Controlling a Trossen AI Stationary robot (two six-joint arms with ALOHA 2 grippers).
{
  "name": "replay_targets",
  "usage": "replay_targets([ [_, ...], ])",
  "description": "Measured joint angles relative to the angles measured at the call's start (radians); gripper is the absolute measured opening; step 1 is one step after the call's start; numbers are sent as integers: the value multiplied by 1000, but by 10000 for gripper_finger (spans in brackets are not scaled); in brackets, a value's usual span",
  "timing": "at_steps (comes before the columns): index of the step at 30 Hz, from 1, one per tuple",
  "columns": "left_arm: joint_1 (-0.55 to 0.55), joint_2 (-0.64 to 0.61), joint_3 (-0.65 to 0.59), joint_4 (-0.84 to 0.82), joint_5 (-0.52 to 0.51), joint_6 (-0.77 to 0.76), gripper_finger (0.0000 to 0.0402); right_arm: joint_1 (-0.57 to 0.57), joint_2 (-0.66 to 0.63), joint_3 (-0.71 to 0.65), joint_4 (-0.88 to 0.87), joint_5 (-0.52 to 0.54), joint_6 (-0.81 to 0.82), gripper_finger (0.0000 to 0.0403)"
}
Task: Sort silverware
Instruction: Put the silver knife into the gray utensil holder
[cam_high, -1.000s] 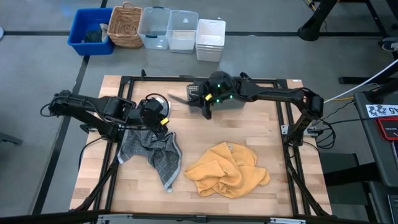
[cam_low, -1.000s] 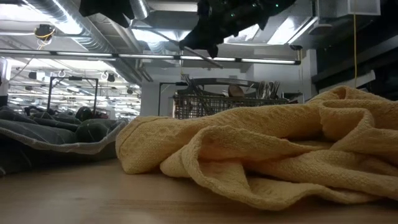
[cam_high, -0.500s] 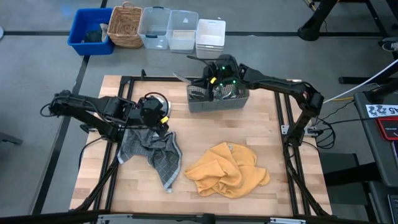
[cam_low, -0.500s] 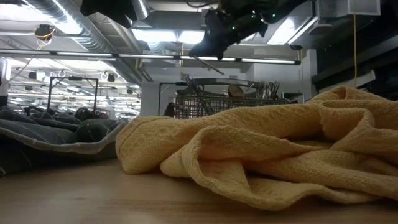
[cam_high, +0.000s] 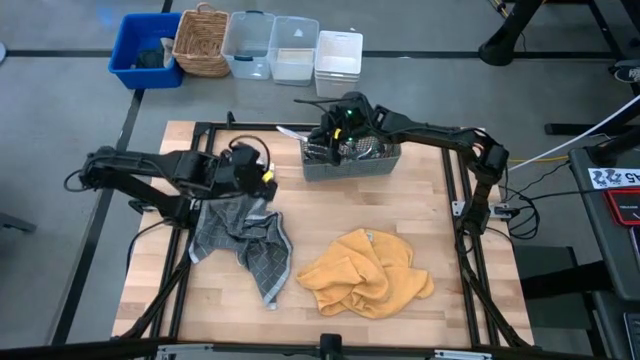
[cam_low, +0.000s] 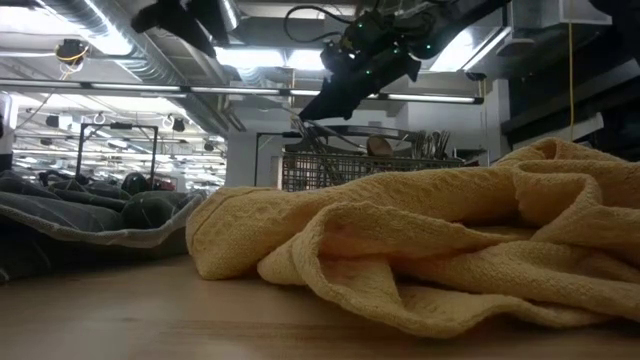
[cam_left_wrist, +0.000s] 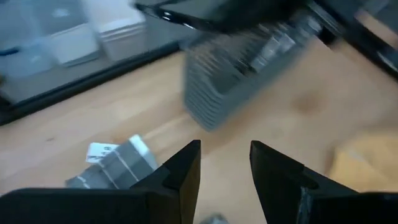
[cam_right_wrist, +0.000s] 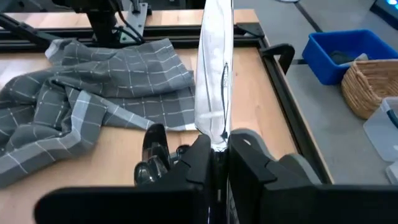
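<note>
A grey mesh caddy (cam_high: 352, 160) stands at the table's far middle with several pieces of silverware (cam_high: 357, 147) upright in it; it also shows in the low view (cam_low: 370, 168). My right gripper (cam_high: 320, 126) hangs above the caddy's left end, shut on a slim shiny knife-like piece (cam_right_wrist: 214, 68) whose free end (cam_high: 288, 130) points toward the table's left. My left gripper (cam_high: 264, 174) is open and empty (cam_left_wrist: 225, 148), raised above a grey checked cloth (cam_high: 240, 235), left of the caddy (cam_left_wrist: 249, 68). My right gripper pinches the shiny piece by one end (cam_right_wrist: 216, 142) between its two fingers. The fingers lie along it, and the rest sticks straight out ahead of them. The piece is lifted clear, roughly level, above the caddy's left end.
A crumpled yellow cloth (cam_high: 365, 272) lies at the table's near middle and fills the low view (cam_low: 420, 250). The grey cloth also shows in the right wrist view (cam_right_wrist: 93, 99), with spoons (cam_right_wrist: 152, 155) under the fingers. Bins and a basket (cam_high: 205, 42) stand beyond the far edge.
My right gripper has come down a little from in front of the caddy's left end, gone toward the far edge and then a little left, keeping the shiny piece. My left gripper has stayed high above the grey cloth and gone a little toward the far edge.
</note>
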Motion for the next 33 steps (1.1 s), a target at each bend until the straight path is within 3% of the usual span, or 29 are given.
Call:
replay_targets([
  [3,70,26,0,4,-28,-62,127,0,3,0,1,0,-2,42],
  [9,251,76,0,93,-22,-38,127,0,3,0,5,0,-4,42],
  [17,463,82,0,159,176,-70,127,0,3,0,5,-1,-4,42],
  [22,517,82,0,231,301,-50,127,0,3,0,4,-1,-4,42],
  [27,539,82,0,333,312,-34,127,0,3,0,4,-1,-4,42],
  [33,553,82,0,322,313,-40,127,0,3,0,4,-1,-4,42],
])
